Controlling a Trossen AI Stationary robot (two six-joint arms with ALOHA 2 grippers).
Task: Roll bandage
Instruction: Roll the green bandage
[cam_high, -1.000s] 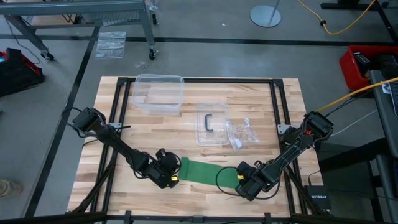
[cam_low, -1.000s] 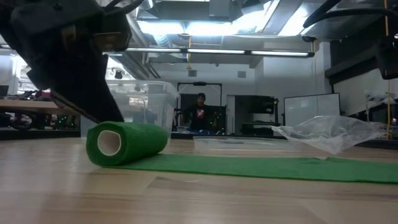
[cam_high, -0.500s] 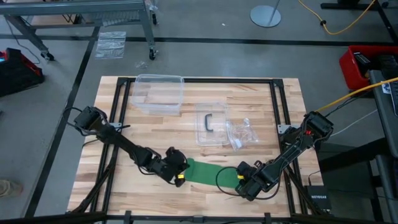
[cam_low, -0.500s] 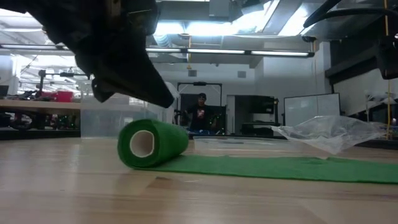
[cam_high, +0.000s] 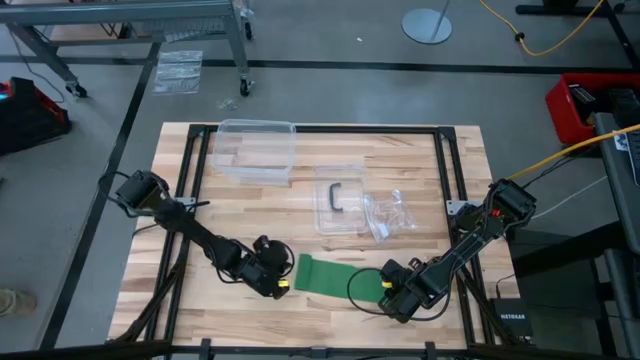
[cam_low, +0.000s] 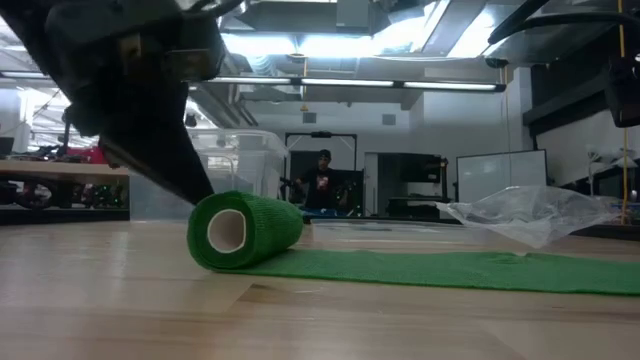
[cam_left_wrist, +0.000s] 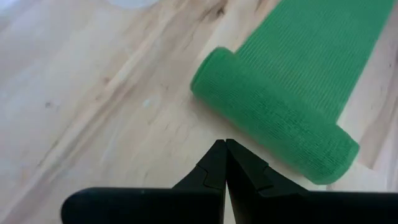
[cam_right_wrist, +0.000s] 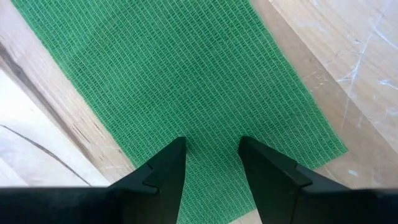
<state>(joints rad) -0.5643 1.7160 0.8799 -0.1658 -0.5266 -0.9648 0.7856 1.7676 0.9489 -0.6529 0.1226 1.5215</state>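
One bandage (cam_high: 335, 276) counted, green, part rolled, part flat on table (cam_high: 250, 205). Two grippers counted: left gripper (cam_high: 279, 282), right gripper (cam_high: 385, 283). One clear tub (cam_high: 254, 150) counted. One clear lid (cam_high: 338, 199) with dark handle counted. One clear plastic bag (cam_high: 392, 213) counted. One person (cam_low: 321, 182) seen in room behind.

A clear plastic tub (cam_high: 255, 150) is seen toward the 11 o'clock part of the wooden worktop (cam_high: 420, 170). A clear lid with a dark handle (cam_high: 337, 199) lies near the centre, with a crumpled clear plastic bag (cam_high: 392, 214) just beside it at 3 o'clock. A person (cam_low: 322, 183) is seen standing in the room beyond.
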